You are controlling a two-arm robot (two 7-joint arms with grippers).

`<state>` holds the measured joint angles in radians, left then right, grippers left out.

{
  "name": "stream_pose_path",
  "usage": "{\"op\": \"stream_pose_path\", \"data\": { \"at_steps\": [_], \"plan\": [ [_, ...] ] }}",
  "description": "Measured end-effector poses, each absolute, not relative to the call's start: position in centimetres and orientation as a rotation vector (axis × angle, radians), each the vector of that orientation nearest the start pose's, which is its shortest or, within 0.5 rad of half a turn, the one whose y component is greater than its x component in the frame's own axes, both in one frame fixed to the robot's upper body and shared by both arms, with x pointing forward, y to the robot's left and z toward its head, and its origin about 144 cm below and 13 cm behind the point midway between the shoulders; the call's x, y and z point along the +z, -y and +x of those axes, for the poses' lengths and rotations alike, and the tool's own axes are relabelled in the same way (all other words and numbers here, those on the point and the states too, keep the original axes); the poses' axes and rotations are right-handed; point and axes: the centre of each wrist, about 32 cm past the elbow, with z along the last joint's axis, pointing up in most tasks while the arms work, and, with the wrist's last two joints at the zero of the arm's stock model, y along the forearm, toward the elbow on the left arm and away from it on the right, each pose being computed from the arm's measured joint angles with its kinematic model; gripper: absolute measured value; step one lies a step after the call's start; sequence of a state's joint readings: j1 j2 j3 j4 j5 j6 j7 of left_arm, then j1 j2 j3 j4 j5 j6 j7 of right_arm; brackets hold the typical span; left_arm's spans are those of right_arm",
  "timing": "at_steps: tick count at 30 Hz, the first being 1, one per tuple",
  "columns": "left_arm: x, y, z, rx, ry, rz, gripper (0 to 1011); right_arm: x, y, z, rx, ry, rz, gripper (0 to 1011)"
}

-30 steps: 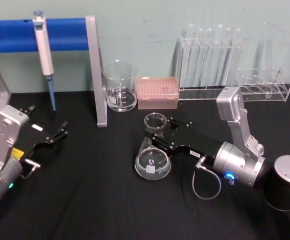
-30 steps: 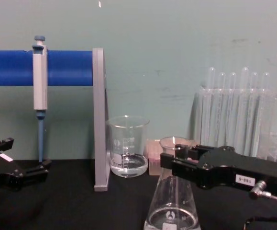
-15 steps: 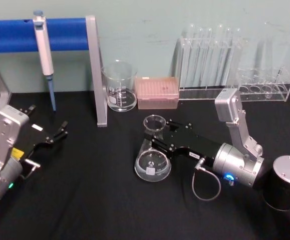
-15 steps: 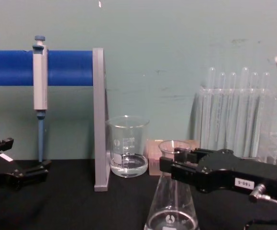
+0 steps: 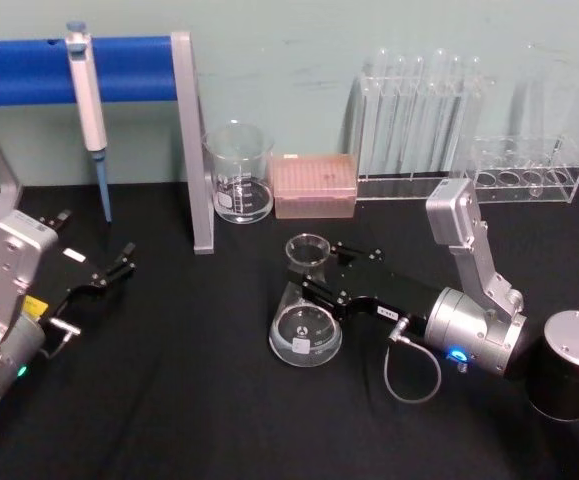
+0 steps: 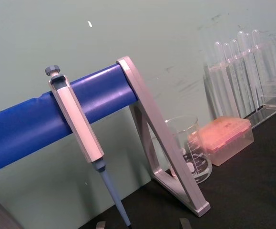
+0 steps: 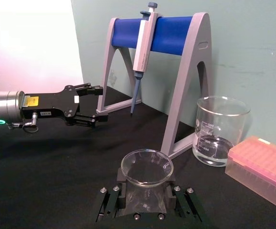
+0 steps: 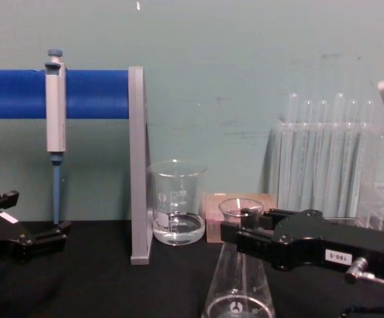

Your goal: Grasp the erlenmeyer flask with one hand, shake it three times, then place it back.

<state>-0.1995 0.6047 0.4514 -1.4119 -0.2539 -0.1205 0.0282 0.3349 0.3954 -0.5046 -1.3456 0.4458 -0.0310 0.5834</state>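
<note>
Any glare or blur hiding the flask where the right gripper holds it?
Head view: erlenmeyer flask base readable, slight soft focus. Right wrist view: rim sharp, right gripper fingers flank the neck; upper left corner washed out. Chest view: flask base cut off by the bottom edge.

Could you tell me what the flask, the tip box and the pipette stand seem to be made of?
The erlenmeyer flask, held at its neck by the right gripper, looks like clear glass: transparent, glossy, with white printed marks. The tip box seems to be translucent pink plastic with a dull sheen. The pipette stand has matte grey legs, metal or painted plastic, and a glossy blue bar, probably plastic.
</note>
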Motion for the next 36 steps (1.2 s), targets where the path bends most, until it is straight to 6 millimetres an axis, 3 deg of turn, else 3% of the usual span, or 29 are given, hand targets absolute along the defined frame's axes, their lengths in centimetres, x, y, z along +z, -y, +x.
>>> {"op": "stream_pose_path", "data": {
  "at_steps": [36],
  "plan": [
    [113.98,-30.97,48.86,1.248,0.285,0.305,1001,115.47,22.81,52.43,-0.633,-0.017,-0.088,448]
  ]
}}
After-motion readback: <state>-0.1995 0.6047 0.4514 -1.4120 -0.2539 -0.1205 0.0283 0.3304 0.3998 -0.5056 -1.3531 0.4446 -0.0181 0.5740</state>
